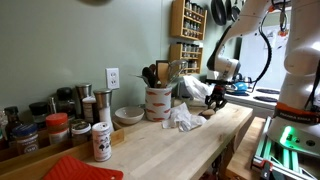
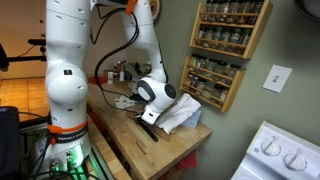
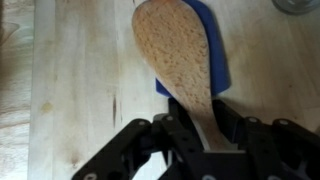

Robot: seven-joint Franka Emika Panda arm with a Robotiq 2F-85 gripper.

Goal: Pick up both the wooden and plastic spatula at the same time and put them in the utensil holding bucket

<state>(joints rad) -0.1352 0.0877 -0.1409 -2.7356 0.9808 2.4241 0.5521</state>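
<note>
In the wrist view a wooden spatula [image 3: 180,55] lies on top of a blue plastic spatula [image 3: 215,50], heads pointing away over the butcher-block counter. My gripper [image 3: 200,125] has its black fingers open on both sides of the two stacked handles. In both exterior views the gripper [image 1: 216,99] [image 2: 150,113] is low at the counter surface near the counter's end. The utensil bucket [image 1: 157,104], a white crock with several dark utensils in it, stands against the wall some way from the gripper.
A crumpled white cloth [image 1: 183,118] [image 2: 180,112] lies on the counter between gripper and bucket. A bowl [image 1: 128,115], spice jars [image 1: 58,128], a red mat [image 1: 80,168] and a wall spice rack [image 1: 188,25] are nearby. A stove [image 2: 280,155] adjoins the counter end.
</note>
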